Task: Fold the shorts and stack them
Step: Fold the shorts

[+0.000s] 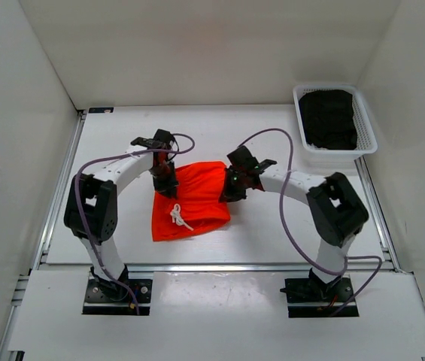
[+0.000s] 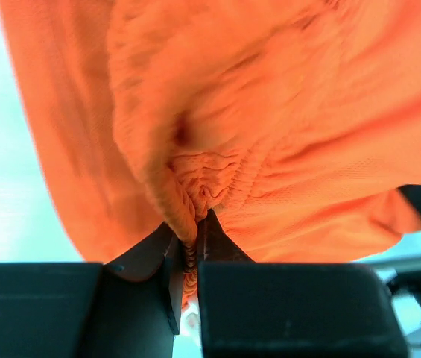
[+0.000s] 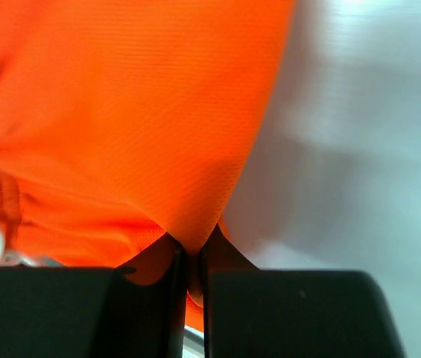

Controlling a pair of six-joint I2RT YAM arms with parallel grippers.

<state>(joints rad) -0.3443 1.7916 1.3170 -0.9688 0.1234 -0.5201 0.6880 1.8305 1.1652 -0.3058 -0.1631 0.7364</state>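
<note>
Arm bases: left base and right base are sitting at the near edge of the table, with purple cables looping off both arms.
Shorts: the shorts are lying bunched near the middle of the table, between the two arms. The orange-red fabric is spreading toward the near side.
Drawstring: the white knotted drawstring is resting on top of the fabric, toward its near left part.
Left gripper: the left gripper is holding the far left corner of the shorts. Its fingers are squeezing together on a fold of the gathered waistband.
Right gripper: the right gripper is meeting the right edge of the shorts. Its fingers are pinching a thin fold of smooth fabric, with almost no gap showing. That edge is possibly lifting slightly off the table, but the blurred wrist view is leaving this uncertain.
Basket: the white basket is standing at the far right corner, holding dark cloth, well apart from the shorts.
</note>
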